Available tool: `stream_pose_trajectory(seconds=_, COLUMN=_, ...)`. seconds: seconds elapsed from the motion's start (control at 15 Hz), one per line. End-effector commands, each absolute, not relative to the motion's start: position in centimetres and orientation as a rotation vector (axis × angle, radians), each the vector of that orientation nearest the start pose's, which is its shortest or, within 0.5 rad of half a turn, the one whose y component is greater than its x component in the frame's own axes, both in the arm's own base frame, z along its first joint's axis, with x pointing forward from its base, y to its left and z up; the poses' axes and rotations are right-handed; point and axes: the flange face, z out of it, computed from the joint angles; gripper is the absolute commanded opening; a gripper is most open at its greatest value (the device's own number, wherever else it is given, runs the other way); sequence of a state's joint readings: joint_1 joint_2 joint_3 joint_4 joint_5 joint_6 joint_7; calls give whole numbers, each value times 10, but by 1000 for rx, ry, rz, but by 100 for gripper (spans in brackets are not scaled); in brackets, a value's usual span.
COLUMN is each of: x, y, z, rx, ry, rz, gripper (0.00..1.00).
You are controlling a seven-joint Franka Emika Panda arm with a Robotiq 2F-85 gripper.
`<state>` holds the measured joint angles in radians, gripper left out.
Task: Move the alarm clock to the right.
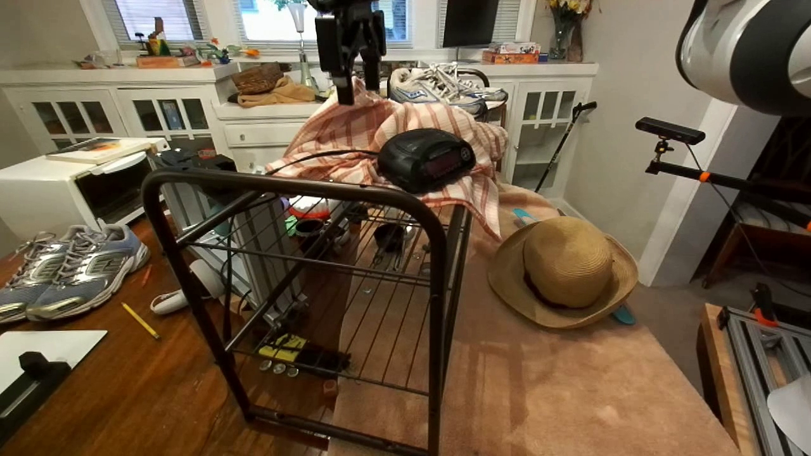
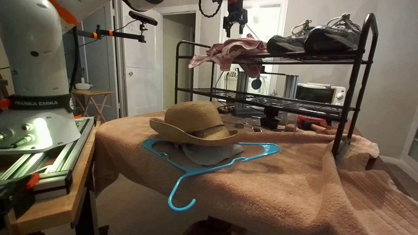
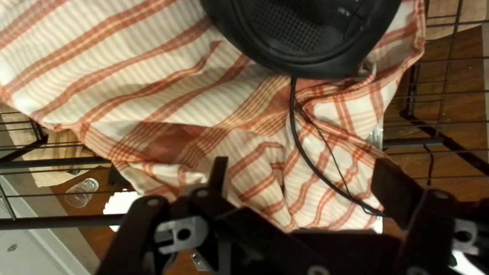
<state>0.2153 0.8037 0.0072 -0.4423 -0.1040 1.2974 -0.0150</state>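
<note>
The black alarm clock [image 1: 423, 159] sits on a crumpled red-and-white striped cloth [image 1: 329, 136] on top of a dark metal rack [image 1: 298, 185]. Its reddish front strip shows in that exterior view. The clock [image 3: 301, 34] is cut off at the top of the wrist view, and its black cord [image 3: 305, 154] runs over the cloth. In an exterior view the cloth [image 2: 235, 49] shows, but I cannot make out the clock. My gripper [image 1: 359, 90] is above the cloth, higher than the clock and apart from it. Its fingers [image 3: 300, 172] are wide apart with nothing held; it also shows above the rack [image 2: 234, 31].
Sneakers [image 2: 329, 39] stand on the rack's top shelf beside the cloth. The rack's raised end bar [image 1: 291, 183] stands near the clock. A straw hat [image 1: 567, 266] and blue hanger [image 2: 209, 169] lie on the table below. A white appliance [image 1: 44, 190] stands to one side.
</note>
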Motion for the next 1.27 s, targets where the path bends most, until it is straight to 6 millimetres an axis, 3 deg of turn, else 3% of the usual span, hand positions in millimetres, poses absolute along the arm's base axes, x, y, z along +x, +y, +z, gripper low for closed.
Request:
stream_pose_trajectory(seconds=0.0, x=698, y=134, z=621, rx=-3115, ry=-306, rz=-216, gripper=100)
stream_pose_trajectory(seconds=0.67, x=678, y=99, z=682, rx=-3036, ry=-278, rz=-353, gripper=100)
stream_pose_trajectory(seconds=0.8, x=676, y=90, z=687, rx=-3028, ry=-243, rz=-357, gripper=100)
stream_pose_trajectory(seconds=0.87, x=677, y=96, z=683, rx=-3058, ry=-260, rz=-353, gripper=100)
stream_pose_trajectory(seconds=1.2, x=676, y=88, z=687, rx=-3050, ry=-244, rz=-361, gripper=100)
